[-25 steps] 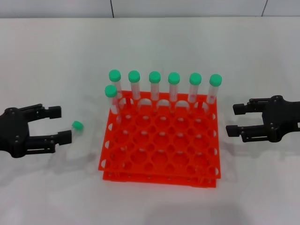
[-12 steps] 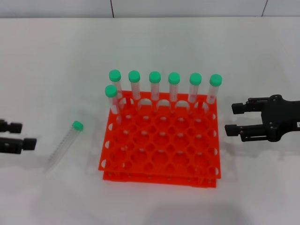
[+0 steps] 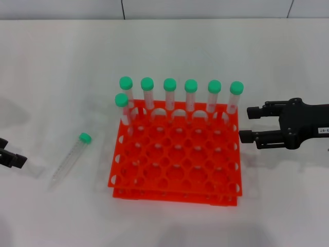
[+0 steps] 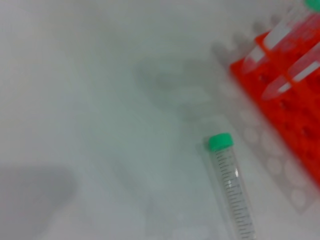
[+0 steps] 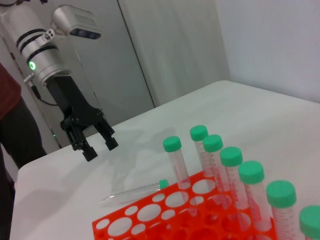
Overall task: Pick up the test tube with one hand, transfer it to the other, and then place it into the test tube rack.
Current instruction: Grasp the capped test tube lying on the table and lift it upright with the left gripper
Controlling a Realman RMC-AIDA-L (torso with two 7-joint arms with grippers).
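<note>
While slim clear test tube lies flat, both tools gape apart.

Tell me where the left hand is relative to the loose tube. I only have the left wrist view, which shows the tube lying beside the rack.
Observer: The left hand hangs open and empty above the table, on the side of the test tube away from the test tube rack, not touching it.
Operator: And the right hand?
Observer: The right hand is open and empty, at the rack's opposite side.
Operator: How full is the rack?
Observer: Seven green-capped tubes stand at its far side; the remaining holes are empty.
</note>
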